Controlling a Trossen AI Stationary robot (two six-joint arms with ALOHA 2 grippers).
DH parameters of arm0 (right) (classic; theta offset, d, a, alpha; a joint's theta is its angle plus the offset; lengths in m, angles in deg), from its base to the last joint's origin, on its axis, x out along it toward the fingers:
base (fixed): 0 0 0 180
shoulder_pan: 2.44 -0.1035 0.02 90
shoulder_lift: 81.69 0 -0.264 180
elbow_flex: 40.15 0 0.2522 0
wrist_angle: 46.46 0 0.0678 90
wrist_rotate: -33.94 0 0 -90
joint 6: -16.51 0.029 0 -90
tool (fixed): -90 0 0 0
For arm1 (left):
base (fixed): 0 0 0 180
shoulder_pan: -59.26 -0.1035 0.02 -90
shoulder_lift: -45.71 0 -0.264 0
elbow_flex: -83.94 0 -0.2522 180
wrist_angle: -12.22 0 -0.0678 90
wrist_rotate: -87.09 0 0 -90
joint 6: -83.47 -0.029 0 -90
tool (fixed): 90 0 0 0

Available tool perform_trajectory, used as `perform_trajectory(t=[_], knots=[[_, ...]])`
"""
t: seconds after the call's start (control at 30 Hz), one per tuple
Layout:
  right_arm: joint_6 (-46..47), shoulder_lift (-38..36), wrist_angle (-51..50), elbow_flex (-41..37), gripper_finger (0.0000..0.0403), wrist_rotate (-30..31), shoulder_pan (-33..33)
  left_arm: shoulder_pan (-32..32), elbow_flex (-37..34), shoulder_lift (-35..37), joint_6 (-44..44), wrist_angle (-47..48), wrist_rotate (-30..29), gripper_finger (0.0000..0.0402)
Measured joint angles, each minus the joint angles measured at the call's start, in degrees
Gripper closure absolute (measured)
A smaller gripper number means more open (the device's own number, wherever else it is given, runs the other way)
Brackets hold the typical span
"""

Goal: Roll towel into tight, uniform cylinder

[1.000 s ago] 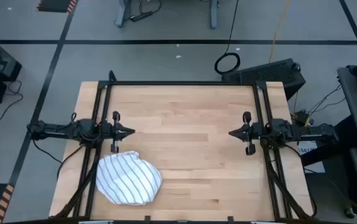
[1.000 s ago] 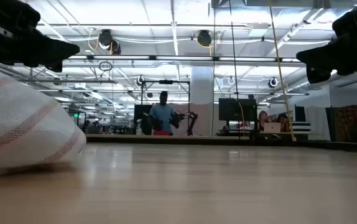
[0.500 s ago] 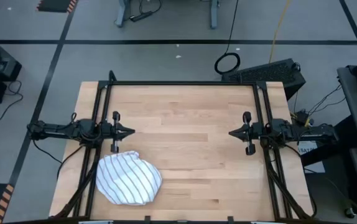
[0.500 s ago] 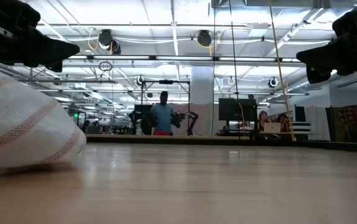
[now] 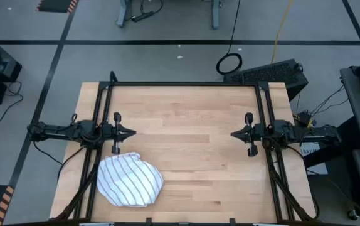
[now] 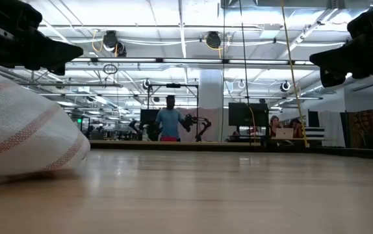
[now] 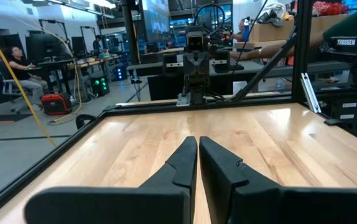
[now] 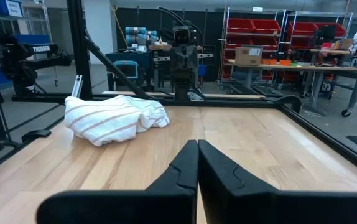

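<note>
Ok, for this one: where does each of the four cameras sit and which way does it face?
High: overhead, straight down; table, towel, left gripper, right gripper.
Low: tabletop height, facing the room; towel at its edge.
Left wrist: looks across bare wood past its shut fingers.
Right wrist: past shut fingers; shares the towel with high.

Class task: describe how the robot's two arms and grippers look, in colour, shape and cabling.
Both arms are black and slim, with dark cables trailing off. The left gripper and right gripper each end in two black tapering fingers with stepped inner edges.
</note>
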Motion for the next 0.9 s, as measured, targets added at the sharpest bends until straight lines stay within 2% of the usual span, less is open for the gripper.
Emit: perform_trajectory(t=[0.9], knots=[[0.0, 0.0, 0.0, 0.0, 0.0403, 0.0, 0.0, 0.0, 0.0, 0.0, 0.0, 0.0, 0.0, 0.0375]])
